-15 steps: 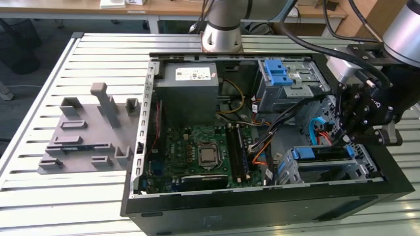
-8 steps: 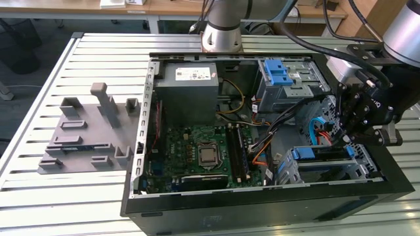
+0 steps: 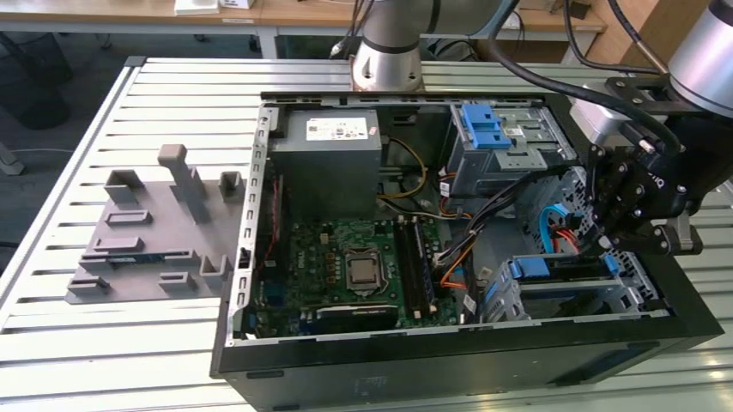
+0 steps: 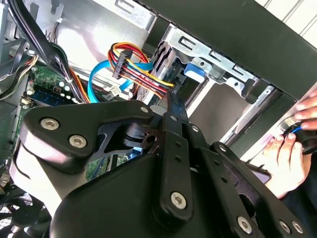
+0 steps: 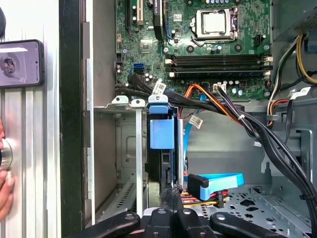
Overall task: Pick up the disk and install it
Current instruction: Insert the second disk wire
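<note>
From the exterior view's left: a grey fixture block (image 3: 154,236) sits on the slatted table (image 3: 69,343), well apart from the action. Next comes the open computer case (image 3: 458,360), motherboard (image 3: 349,266) exposed, power supply box (image 3: 332,163) at the back.

Moving right, here is the business end. The disk (image 3: 561,268), blue carrier showing, sits in the metal drive cage (image 3: 510,300) at the case's front corner, and in the first wrist view its blue tab (image 5: 161,131) stands between the cage rails. It looks seated or nearly so; I cannot judge whether it is fully home.

The end effector (image 3: 641,236) hangs just above that cage. Its fingers look drawn close together with nothing between them.

The risks? A blue data cable (image 5: 218,181) and a bundle of coloured wires (image 4: 136,67) lie right beside the fingertips; any sideways drift could snag or pinch them. If the disk is not square in the rails, a push would jam it.

Far right of the second wrist view, a person's hands hold a round black device outside the case, well clear of the gripper.
</note>
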{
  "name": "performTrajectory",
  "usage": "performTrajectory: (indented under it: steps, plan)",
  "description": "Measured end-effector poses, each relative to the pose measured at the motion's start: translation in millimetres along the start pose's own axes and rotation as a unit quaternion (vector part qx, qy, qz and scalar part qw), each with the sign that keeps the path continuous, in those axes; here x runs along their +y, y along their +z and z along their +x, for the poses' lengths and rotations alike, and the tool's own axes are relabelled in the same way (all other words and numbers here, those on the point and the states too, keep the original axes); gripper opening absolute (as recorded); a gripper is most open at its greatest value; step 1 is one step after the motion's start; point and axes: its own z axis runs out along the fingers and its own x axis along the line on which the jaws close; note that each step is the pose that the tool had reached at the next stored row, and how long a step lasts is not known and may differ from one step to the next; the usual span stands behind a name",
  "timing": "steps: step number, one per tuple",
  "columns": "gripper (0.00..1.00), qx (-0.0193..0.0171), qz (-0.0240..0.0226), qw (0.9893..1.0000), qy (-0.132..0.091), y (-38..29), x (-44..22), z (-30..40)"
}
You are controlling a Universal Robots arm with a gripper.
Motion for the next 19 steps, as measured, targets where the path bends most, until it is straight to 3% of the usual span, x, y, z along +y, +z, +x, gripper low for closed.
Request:
performTrajectory:
  steps: [8,15,19]
  plan:
    - [0.11,-0.0003,0.0013,1.0000,0.000,-0.7,9.5,0.3]
    - [0.11,-0.0004,0.0004,1.0000,0.000,-21.0,10.9,1.5]
    - [0.11,-0.0004,0.0004,1.0000,0.000,-22.1,20.9,1.8]
